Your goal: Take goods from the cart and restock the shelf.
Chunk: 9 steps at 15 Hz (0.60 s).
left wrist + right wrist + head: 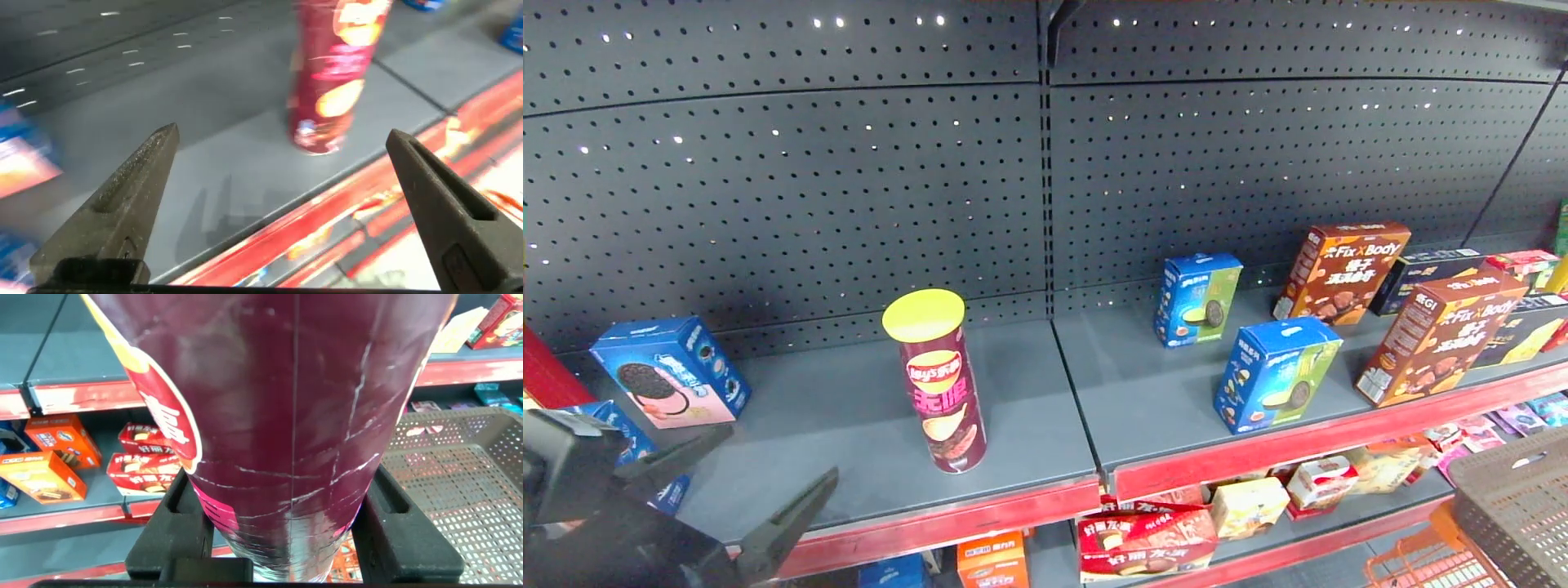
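A maroon chips can (941,384) with a yellow lid stands upright near the front of the grey shelf (849,425); the left wrist view has the same can (335,73). My left gripper (784,451) hangs open in front of the shelf's red edge, to the left of the can and apart from it. Its fingers (131,188) are spread wide with nothing between them. My right gripper (286,531) is shut on a second maroon chips can (286,392), which fills the space between its fingers. It is held to the left of the grey cart basket (458,482).
Blue cookie boxes (670,371) sit at the shelf's left end, with more blue boxes (1274,371) and brown boxes (1437,335) to the right. The lower shelf holds red and orange packs (1147,539). The grey cart basket (1515,498) stands at the lower right.
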Tool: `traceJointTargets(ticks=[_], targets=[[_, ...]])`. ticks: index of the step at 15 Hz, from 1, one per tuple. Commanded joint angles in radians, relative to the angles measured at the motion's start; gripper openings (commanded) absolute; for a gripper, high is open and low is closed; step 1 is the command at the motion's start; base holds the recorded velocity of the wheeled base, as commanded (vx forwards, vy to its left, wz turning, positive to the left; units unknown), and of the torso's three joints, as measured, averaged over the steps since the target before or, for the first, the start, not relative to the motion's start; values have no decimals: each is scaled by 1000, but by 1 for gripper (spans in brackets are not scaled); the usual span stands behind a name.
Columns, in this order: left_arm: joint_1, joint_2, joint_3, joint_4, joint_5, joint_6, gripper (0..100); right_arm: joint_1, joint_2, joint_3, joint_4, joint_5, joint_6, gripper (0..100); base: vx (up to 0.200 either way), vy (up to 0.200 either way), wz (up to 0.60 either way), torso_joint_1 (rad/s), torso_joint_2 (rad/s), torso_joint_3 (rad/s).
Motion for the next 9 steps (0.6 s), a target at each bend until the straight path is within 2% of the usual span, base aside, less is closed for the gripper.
traceJointTargets(ticks=[1, 2, 4, 5, 6, 7, 8, 9], targets=[[86, -107, 30, 7, 8, 0, 100, -13, 0, 1, 0, -3, -1, 0, 0, 0, 0, 0, 0, 0], [119, -142, 59, 7, 6, 3, 100, -24, 0, -2, -2, -3, -1, 0, 0, 0, 0, 0, 0, 0], [136, -208, 84, 59, 11, -6, 100, -27, -2, -7, 0, -3, -1, 0, 0, 0, 0, 0, 0, 0], [147, -343, 84, 205, 15, -17, 100, -27, -3, -10, 0, -3, -1, 0, 0, 0, 0, 0, 0, 0], [147, -415, 84, 289, 24, -21, 100, -27, -3, -13, 0, -3, -1, 0, 0, 0, 0, 0, 0, 0], [150, -537, 84, 424, 54, -21, 100, -27, -3, -15, 0, -3, -1, 0, 0, 0, 0, 0, 0, 0], [153, -607, 84, 492, 75, -23, 100, -27, -3, -18, 0, -3, -1, 0, 0, 0, 0, 0, 0, 0], [159, -730, 84, 609, 110, -25, 100, -27, -5, -22, 1, -3, -1, 0, 0, 0, 0, 0, 0, 0]])
